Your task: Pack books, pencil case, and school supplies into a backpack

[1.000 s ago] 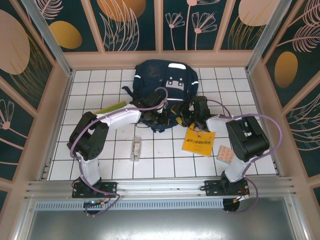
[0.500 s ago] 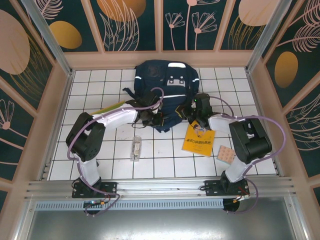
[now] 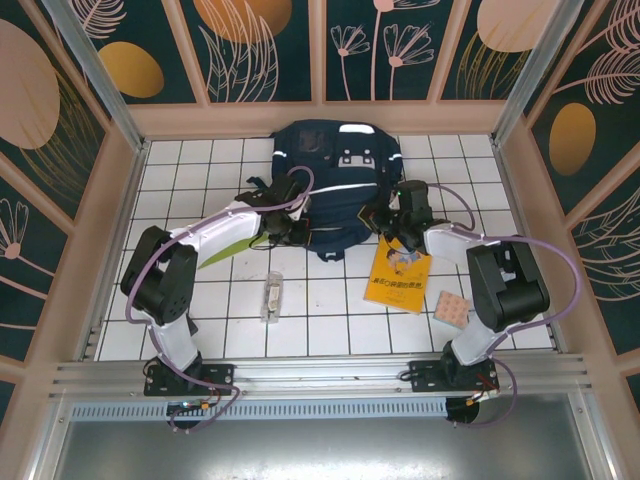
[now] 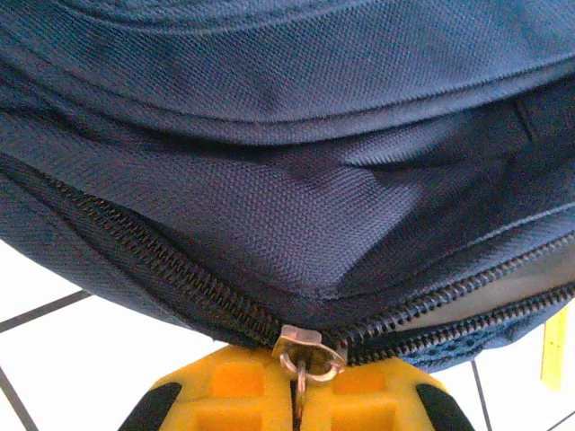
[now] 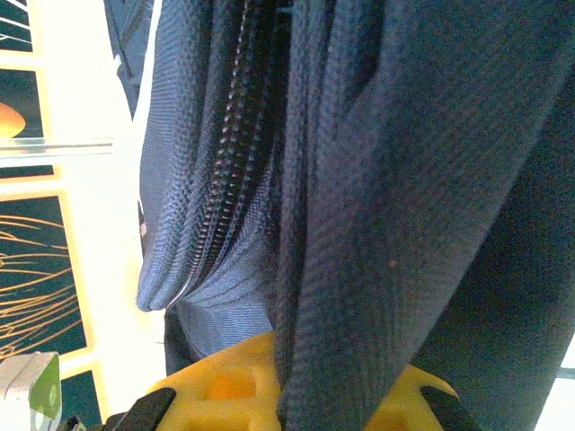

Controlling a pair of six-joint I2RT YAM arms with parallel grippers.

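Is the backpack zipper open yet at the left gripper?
Partly: in the left wrist view the teeth gape right of the zipper pull, meshed left of it.

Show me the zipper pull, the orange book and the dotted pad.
zipper pull (image 4: 302,364), left wrist view, its metal ring.
orange book (image 3: 397,285), top view, cover centre.
dotted pad (image 3: 449,309), top view, middle of face.

Evenly bright from above in top view; faint soft shadows on white tiles (image 3: 330,300). Crisp weave on backpack (image 4: 287,180) at left wrist, blurred along bottom edge. Blown-out whites at left of right wrist view.
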